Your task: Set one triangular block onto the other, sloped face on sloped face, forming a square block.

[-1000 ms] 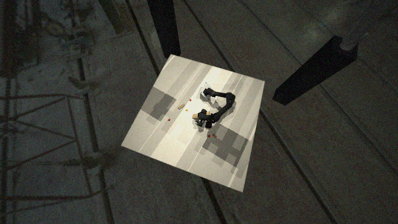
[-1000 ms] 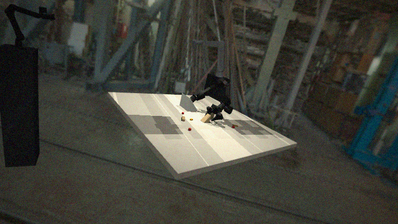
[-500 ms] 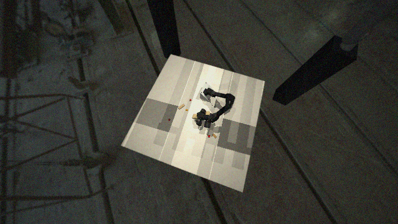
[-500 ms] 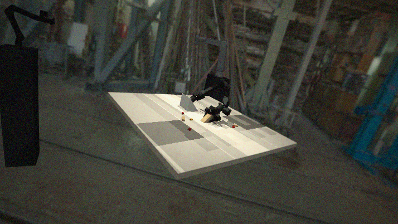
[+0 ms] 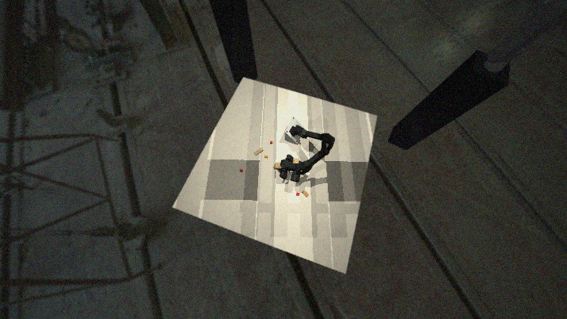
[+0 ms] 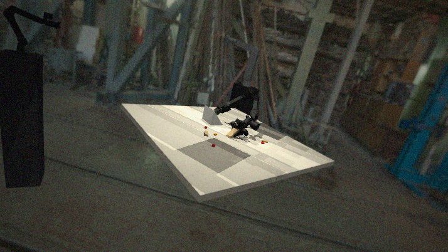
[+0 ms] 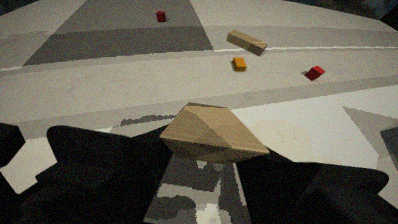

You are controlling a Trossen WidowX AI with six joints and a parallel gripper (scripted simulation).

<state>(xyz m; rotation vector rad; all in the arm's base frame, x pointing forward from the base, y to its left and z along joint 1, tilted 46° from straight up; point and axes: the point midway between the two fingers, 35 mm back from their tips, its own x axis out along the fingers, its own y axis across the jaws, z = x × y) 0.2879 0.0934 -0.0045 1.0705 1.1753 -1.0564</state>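
A tan triangular block [image 5: 277, 166] [image 6: 231, 133] [image 7: 205, 127] sits at the gripper's fingertips, with a sloped face showing in the wrist view. My gripper [image 5: 283, 167] [image 6: 236, 130] [image 7: 206, 128] is low over the table and shut on this block, one black finger at each side; the block hides the fingertips in the wrist view. Whether the block touches the table cannot be told. A second tan block [image 5: 295, 160] shows partly beside the arm in the top view, mostly hidden by it; its shape is unclear, and it is not in the wrist view.
A long tan bar [image 5: 258, 151] [image 6: 206, 133] [image 7: 247, 42], an orange block [image 5: 266, 156] [image 6: 215, 134] [image 7: 239, 64] and red cubes [image 5: 271, 142] [image 5: 241, 171] lie beyond the gripper. Another red cube [image 5: 298, 194] lies beside a small tan piece [image 5: 305, 194]. A grey panel [image 6: 211, 116] stands near the arm's base.
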